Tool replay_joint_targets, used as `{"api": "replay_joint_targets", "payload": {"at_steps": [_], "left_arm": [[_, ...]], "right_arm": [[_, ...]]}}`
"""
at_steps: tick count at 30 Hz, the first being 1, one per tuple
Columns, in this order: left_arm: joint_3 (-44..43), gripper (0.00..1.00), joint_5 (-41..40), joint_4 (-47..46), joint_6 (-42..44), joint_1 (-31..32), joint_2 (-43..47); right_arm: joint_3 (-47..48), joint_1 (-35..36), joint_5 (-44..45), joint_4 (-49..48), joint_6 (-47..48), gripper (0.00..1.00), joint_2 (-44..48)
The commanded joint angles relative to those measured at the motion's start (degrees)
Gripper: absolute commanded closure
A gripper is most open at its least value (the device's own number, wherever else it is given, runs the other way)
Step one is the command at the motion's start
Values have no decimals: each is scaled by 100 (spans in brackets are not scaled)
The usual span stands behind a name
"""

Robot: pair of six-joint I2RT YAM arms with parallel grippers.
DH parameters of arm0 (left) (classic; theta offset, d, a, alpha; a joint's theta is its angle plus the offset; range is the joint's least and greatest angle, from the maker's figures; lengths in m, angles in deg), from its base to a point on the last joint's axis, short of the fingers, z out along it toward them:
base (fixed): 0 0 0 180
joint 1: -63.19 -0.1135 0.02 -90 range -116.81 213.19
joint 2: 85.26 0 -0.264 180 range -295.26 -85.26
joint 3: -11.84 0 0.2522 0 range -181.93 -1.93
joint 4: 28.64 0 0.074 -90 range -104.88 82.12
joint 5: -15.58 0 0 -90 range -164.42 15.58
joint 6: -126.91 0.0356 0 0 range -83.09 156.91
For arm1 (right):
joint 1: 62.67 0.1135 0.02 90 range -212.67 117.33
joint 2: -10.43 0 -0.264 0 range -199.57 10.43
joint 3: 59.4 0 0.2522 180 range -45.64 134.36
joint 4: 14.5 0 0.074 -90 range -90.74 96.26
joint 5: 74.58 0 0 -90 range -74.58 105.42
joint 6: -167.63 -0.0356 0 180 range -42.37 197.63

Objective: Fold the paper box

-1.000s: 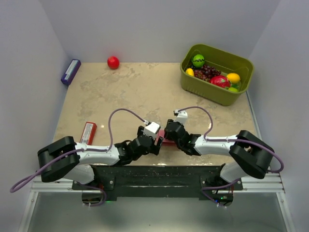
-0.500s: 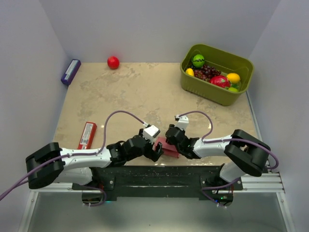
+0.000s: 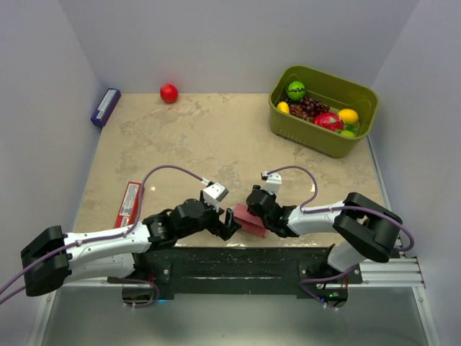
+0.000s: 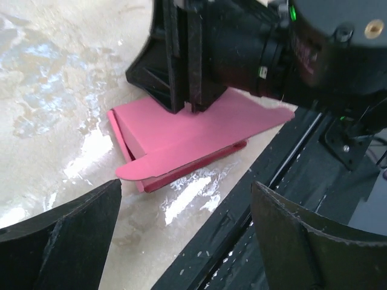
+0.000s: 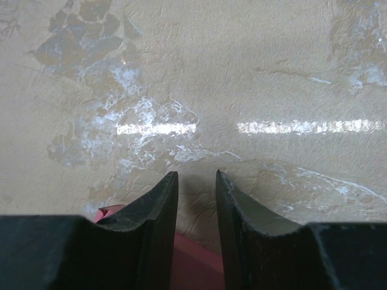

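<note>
paper box (image 4: 193, 136) beneath right hand (image 5: 196, 181)

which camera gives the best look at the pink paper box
Left wrist: the paper box sits mid-frame, with its creases and rounded tab clear. Top external shows only a small, distant pink patch; right wrist shows just a pink sliver at the frame's bottom.

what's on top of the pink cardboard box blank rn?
The right gripper rests fingertips-down on the pink thin cardboard box blank, near one edge. Nothing else sits on it. Whether the fingers pinch a flap is covered by the gripper itself.
</note>
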Motion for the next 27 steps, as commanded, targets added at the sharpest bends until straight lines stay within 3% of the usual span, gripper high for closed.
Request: {"api": "replay_joint_targets", "payload": {"at_steps": [1,6,13,18,27], "left_arm": [[-106,9,327,65,-341,-544,352],[-97,11,477,-382,-508,-1055,107],[-273,11,485,-744,-570,-1064,-746],[165,12,573,-910,-675,-1064,-904],[614,24,608,-1271,-763,-1064,-1317]], "right_arm": [[8,44,205,27,-136,65,-63],[25,79,231,45,-128,65,-98],[60,79,266,115,-119,66,-98],[69,88,310,141,-110,66,-89],[139,88,267,229,-84,63,-89]]}}
